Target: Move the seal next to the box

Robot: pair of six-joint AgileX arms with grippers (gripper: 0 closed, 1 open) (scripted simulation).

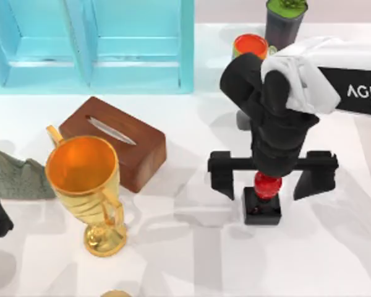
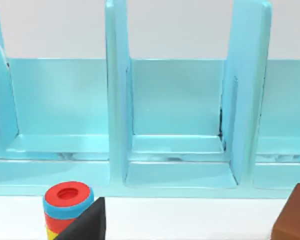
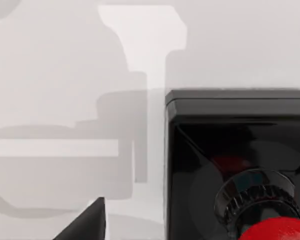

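Red knob on a black block: the seal looks small, stiff and light. The right gripper hangs wide above it; grip the knob.

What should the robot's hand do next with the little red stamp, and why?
Probably close the fingers on it. In the top view the right gripper hangs open right over the seal, its fingers spread wide to either side of the red knob, and the seal sits on the table well right of the box. It must be gripped before it can travel.
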